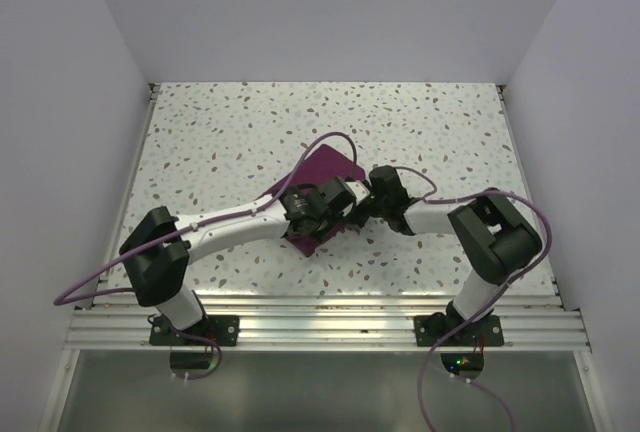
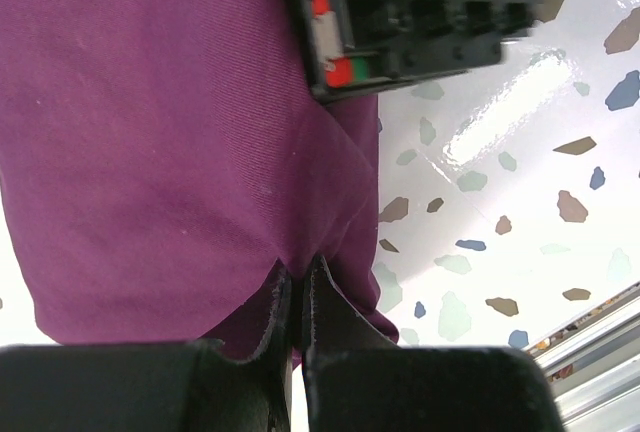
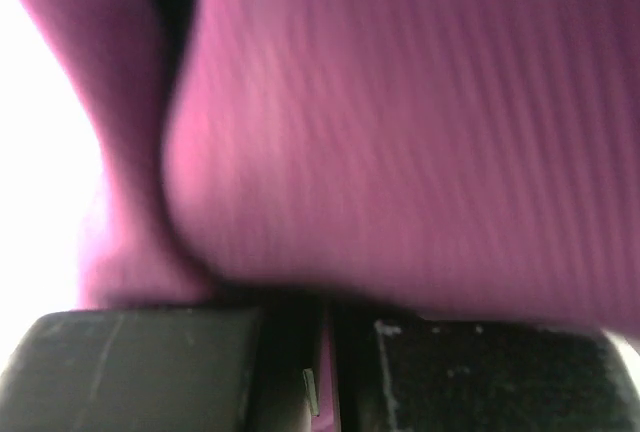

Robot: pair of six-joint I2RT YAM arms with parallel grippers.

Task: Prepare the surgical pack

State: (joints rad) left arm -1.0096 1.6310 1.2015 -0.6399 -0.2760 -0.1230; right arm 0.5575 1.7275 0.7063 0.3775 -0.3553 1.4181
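At table (image 1: 220, 132) centre, left tool (image 2: 298, 277) and right tool (image 3: 325, 314) pinch the largely hidden cloth (image 2: 150, 152).

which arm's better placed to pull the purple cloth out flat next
Left, probably. The left arm has its jaws shut on the cloth near its edge, table visible beside it. The right arm also grips cloth, but its view shows only blurred folds.
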